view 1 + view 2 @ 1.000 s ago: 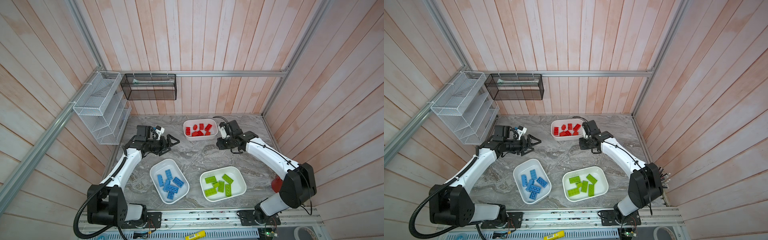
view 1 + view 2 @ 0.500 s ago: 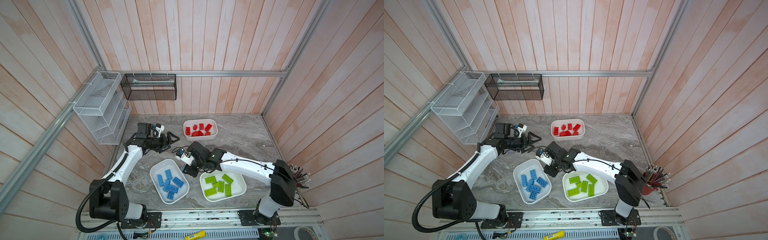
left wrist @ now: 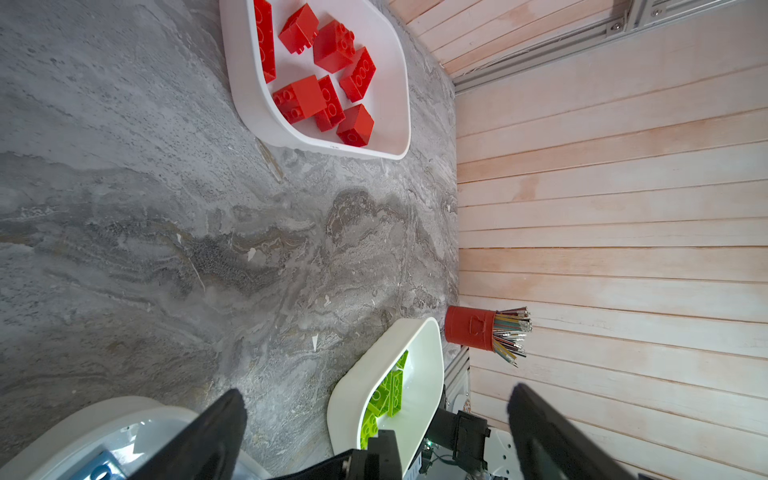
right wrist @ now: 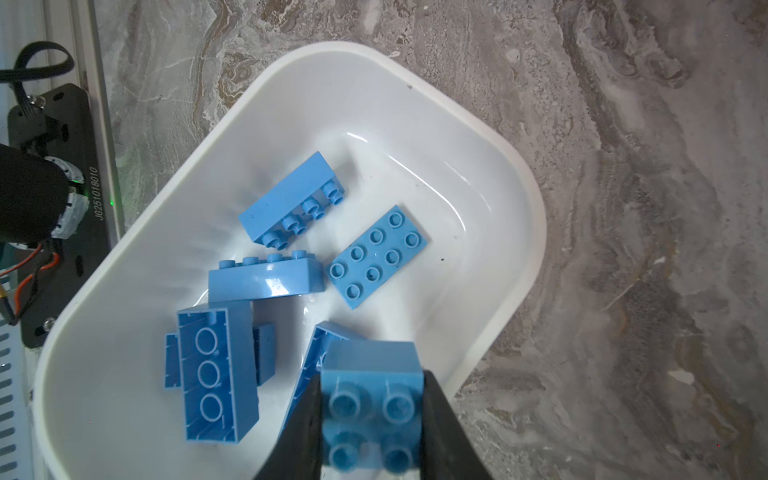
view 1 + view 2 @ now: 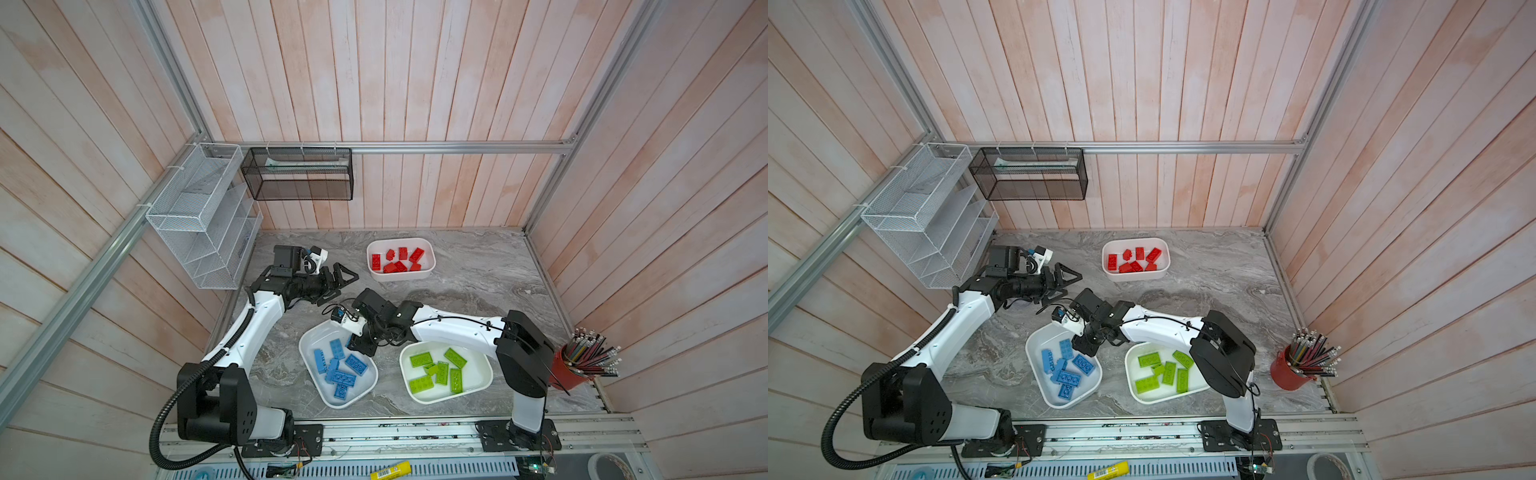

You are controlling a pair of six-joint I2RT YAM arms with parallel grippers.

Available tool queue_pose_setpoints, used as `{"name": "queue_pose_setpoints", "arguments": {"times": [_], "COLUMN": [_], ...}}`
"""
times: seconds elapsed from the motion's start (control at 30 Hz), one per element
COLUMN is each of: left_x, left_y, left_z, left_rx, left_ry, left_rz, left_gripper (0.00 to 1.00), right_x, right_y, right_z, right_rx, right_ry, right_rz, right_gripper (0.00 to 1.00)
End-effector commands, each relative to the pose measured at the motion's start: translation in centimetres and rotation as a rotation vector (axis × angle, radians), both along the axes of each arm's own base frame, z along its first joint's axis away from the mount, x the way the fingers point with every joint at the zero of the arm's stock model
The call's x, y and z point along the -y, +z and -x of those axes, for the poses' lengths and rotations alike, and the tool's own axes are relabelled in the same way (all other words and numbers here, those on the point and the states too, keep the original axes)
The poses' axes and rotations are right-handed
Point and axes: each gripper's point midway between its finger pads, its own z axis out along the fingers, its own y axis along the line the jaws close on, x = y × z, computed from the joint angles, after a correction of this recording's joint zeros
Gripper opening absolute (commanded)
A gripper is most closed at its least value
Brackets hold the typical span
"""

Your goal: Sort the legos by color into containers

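My right gripper [image 4: 372, 419] is shut on a small square blue lego [image 4: 372, 374]. In both top views this gripper [image 5: 360, 345] [image 5: 1084, 347] hangs over the far right edge of the front-left container [image 5: 318, 336], which holds several blue legos [image 5: 338, 370] [image 4: 378, 255]. The front-right container [image 5: 478, 370] [image 3: 419, 361] holds green legos [image 5: 440, 370]. The back container [image 5: 430, 259] [image 3: 249, 104] holds red legos [image 5: 399, 264] [image 3: 324, 79]. My left gripper [image 5: 343, 279] [image 3: 376, 397] hovers open and empty left of the back container.
A red pencil cup [image 5: 569, 370] stands at the front right corner. A white wire basket [image 5: 199, 216] and a black mesh basket [image 5: 299, 174] hang on the walls at the back left. Bare marble tabletop [image 5: 478, 282] lies between the containers.
My right arm swung from beside the red legos' container forward and left to over the blue legos' container, then held. My left gripper stayed open and shifted slightly.
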Motion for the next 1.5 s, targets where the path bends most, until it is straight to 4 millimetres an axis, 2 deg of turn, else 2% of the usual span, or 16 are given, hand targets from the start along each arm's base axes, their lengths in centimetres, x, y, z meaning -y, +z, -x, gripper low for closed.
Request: {"name": "queue_pose_setpoints", "arguments": {"times": [0.0,0.1,0.17,0.27,0.37,0.5,0.6,0.73,0.87,1.0,1.07,1.17,1.3,1.37,1.47], "left_x": [-0.3,-0.3,-0.3,-0.2,-0.2,-0.2,-0.3,-1.3,-3.8,-7.4,-9.8,-12.9,-16.1,-17.2,-17.5], "left_y": [0.5,0.6,0.6,0.7,0.8,0.7,0.5,0.0,-1.7,-2.4,-2.7,-3.2,-4.7,-6.1,-7.7], "left_z": [0.1,0.0,-0.1,-0.3,-0.4,-0.5,-0.6,-1.3,-2.1,-3.2,-3.9,-4.4,-4.6,-5.1,-6.1], "left_rx": [0.020,0.025,0.022,0.025,0.025,0.025,0.034,0.083,0.164,0.295,0.365,0.477,0.616,0.615,0.634], "left_ry": [0.013,0.018,0.019,0.017,0.015,0.009,0.009,0.030,0.086,0.166,0.221,0.315,0.420,0.443,0.423], "left_rz": [-0.006,-0.003,-0.002,-0.003,-0.004,-0.008,-0.018,-0.108,-0.301,-0.522,-0.654,-0.770,-0.784,-0.791,-0.805], "left_gripper": [1.00,1.00,1.00,1.00,1.00,1.00,1.00,1.00,1.00,1.00,1.00,1.00,1.00,1.00,1.00], "right_x": [-1.1,-1.1,-1.3,-1.9,-1.7,0.9,4.9,12.5,20.7,29.0,33.2,38.3,42.3,44.0,45.1], "right_y": [0.1,-0.5,0.0,2.4,5.3,9.2,11.1,12.5,13.7,13.4,12.3,10.2,8.4,7.2,5.8], "right_z": [0.5,0.7,0.6,0.0,-1.1,-3.3,-4.9,-8.0,-12.0,-16.3,-18.2,-19.9,-21.3,-21.8,-22.3], "right_rx": [0.003,-0.005,0.007,0.029,0.026,0.027,0.045,0.109,0.201,0.297,0.344,0.443,0.541,0.606,0.667], "right_ry": [0.051,0.063,0.060,0.049,0.007,-0.084,-0.169,-0.333,-0.538,-0.816,-0.965,-1.156,-1.284,-1.326,-1.334], "right_rz": [-0.010,0.005,-0.014,-0.071,-0.122,-0.200,-0.244,-0.312,-0.383,-0.414,-0.410,-0.384,-0.384,-0.362,-0.381], "right_gripper": [0.32,0.37,0.47,0.60,0.62,0.62,0.63,0.67,0.73,0.80,0.84,0.97,0.98,0.98,0.98]}}
